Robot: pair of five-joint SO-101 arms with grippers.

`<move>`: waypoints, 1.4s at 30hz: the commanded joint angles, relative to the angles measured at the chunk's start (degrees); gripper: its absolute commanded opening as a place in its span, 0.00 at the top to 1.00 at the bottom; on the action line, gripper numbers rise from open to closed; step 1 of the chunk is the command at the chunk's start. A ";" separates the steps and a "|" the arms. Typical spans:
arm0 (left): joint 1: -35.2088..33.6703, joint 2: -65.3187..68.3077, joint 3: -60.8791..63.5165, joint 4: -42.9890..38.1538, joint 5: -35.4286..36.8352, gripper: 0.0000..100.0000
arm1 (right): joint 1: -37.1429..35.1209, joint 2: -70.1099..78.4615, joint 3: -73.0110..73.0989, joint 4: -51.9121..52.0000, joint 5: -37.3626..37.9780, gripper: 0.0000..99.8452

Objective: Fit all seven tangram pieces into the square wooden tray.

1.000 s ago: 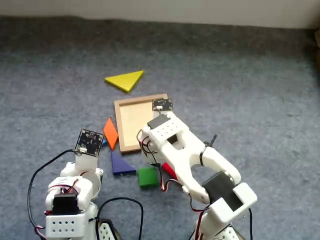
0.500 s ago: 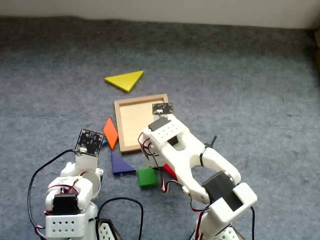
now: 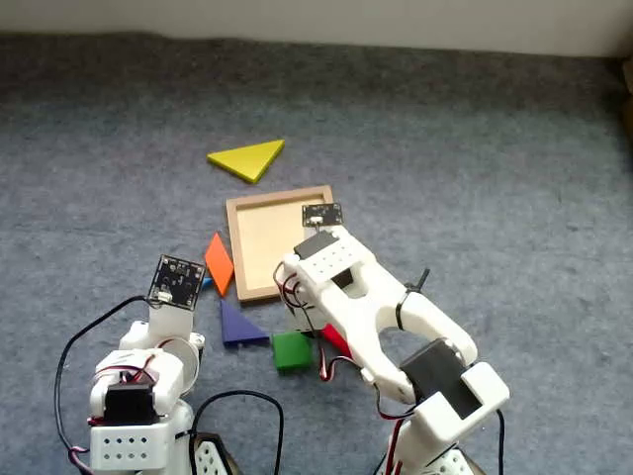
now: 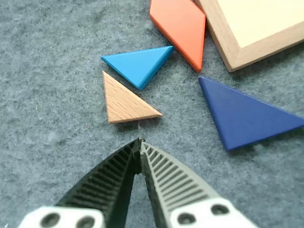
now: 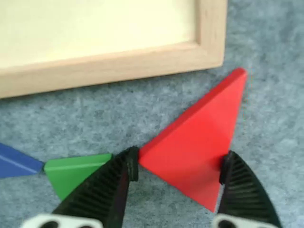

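Red triangle (image 5: 194, 147) apparently grasped by right fingers (image 5: 116, 190), green piece (image 5: 71, 173) beside one; left fingers (image 4: 161, 175) clenched empty.

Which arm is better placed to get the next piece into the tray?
Right. The right pincer has a finger against each side of the red triangle, beside the tray. The left pincer is shut over carpet, holding nothing.

Grey carpet (image 3: 475, 148) carries the wooden tray (image 3: 277, 195), orange rhomboid (image 3: 219, 262), navy triangle (image 3: 237, 327), green square (image 3: 291, 350) (yellow triangle (image 3: 247, 158) lies apart).
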 commanded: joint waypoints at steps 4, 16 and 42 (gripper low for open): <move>0.31 -0.31 1.10 0.26 -0.18 0.99 | 0.84 -0.48 -0.31 -0.48 0.62 0.87; 0.31 -0.31 1.10 0.26 -0.18 0.99 | 0.84 -11.47 -0.75 6.73 0.70 0.87; 0.31 -0.31 1.10 0.26 -0.18 0.99 | -1.80 -20.26 5.14 6.11 -1.32 0.69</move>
